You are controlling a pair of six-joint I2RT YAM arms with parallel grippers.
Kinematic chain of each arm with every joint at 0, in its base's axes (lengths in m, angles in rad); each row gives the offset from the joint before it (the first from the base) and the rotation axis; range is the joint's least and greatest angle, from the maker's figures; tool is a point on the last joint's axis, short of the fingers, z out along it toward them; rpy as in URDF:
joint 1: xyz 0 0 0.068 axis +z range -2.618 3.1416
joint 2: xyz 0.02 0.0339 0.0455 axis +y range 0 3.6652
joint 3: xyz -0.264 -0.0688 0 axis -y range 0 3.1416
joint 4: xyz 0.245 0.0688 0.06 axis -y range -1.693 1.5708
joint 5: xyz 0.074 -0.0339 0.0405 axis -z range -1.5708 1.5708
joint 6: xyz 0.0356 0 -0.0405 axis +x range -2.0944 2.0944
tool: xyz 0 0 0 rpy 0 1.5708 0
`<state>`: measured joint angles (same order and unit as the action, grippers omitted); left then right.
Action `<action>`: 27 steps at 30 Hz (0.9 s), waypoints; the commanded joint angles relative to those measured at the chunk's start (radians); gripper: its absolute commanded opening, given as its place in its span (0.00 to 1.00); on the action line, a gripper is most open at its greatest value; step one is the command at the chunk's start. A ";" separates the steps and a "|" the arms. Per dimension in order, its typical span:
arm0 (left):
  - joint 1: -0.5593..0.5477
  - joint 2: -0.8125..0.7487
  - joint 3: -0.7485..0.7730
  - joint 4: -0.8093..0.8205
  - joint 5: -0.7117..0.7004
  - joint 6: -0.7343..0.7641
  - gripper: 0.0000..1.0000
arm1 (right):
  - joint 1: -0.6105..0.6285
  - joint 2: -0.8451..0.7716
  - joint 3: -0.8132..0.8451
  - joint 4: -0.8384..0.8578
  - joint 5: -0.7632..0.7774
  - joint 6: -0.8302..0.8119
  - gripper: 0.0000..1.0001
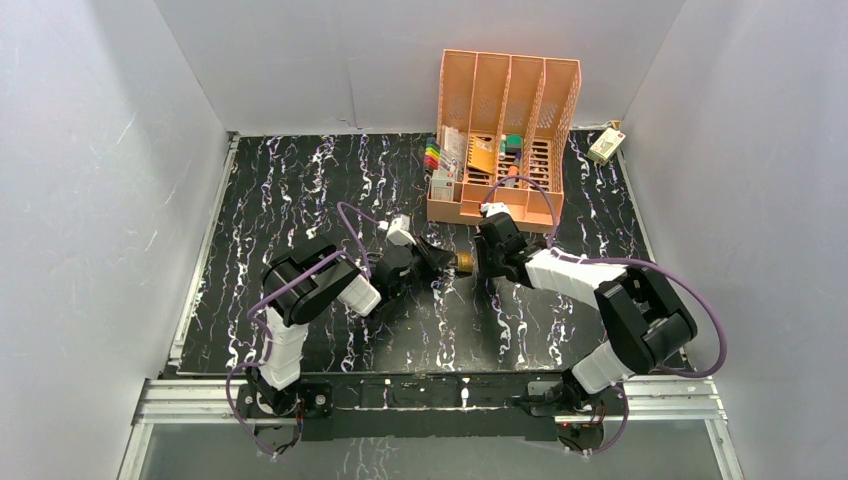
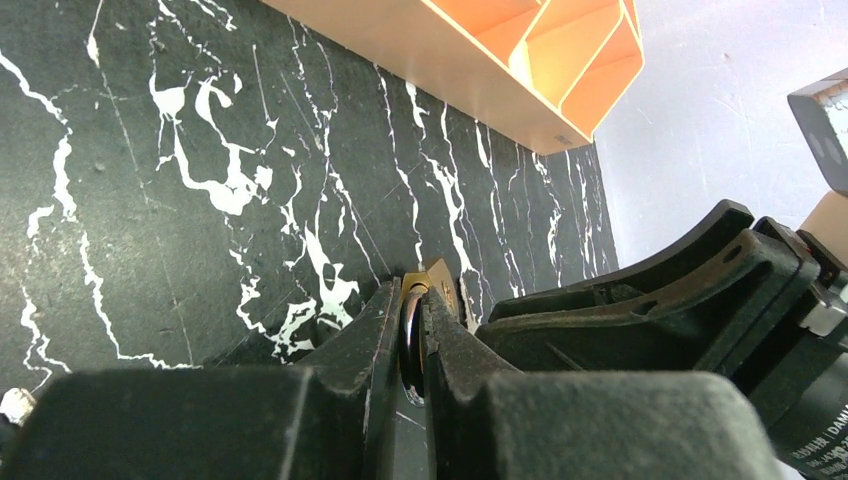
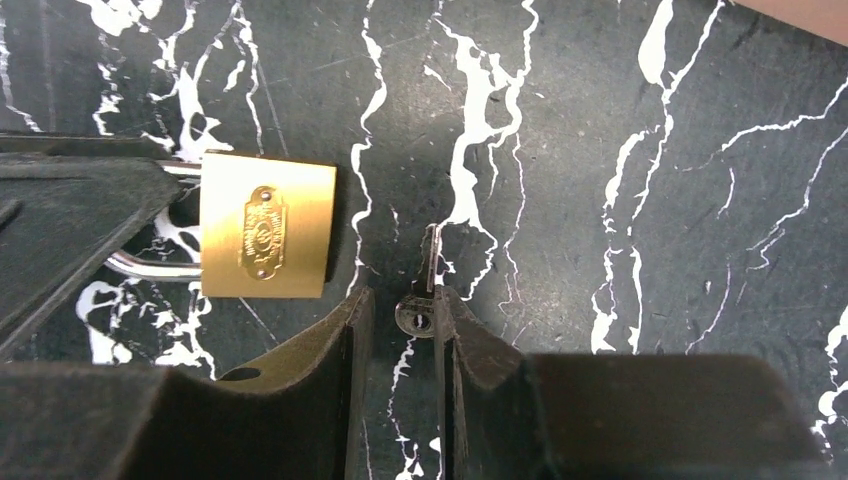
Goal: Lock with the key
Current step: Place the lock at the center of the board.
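A brass padlock [image 3: 265,225] is held just above the black marble table [image 1: 300,190]; it also shows in the top view [image 1: 463,263]. My left gripper [image 2: 413,300] is shut on its silver shackle [image 2: 412,330], with the brass body [image 2: 443,278] poking out past the fingertips. A small key [image 3: 424,298] lies on the table to the right of the padlock, blade pointing away. My right gripper [image 3: 405,300] is open and low around the key. The key's head rests against the right finger; the left finger stands apart from it.
An orange desk organizer [image 1: 505,130] with markers and small items stands at the back, just beyond both grippers. A small white box [image 1: 606,146] lies at the back right. White walls close in the table on three sides.
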<state>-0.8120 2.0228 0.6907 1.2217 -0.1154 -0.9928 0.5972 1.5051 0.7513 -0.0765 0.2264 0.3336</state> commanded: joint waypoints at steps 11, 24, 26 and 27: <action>-0.013 -0.013 -0.024 -0.047 0.018 0.012 0.18 | 0.033 0.067 0.046 -0.025 0.172 -0.038 0.32; -0.012 -0.016 -0.010 -0.074 0.024 0.029 0.43 | 0.032 0.062 0.008 -0.009 0.152 -0.025 0.32; -0.014 -0.025 -0.006 -0.086 0.023 0.043 0.49 | 0.031 0.058 0.009 -0.013 0.147 -0.025 0.32; -0.014 -0.032 -0.004 -0.095 0.018 0.049 0.50 | 0.032 0.056 0.011 -0.017 0.146 -0.026 0.32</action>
<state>-0.8204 2.0178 0.6800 1.1957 -0.0830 -0.9936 0.6296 1.5597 0.7700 -0.0963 0.3672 0.3038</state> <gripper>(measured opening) 0.473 0.322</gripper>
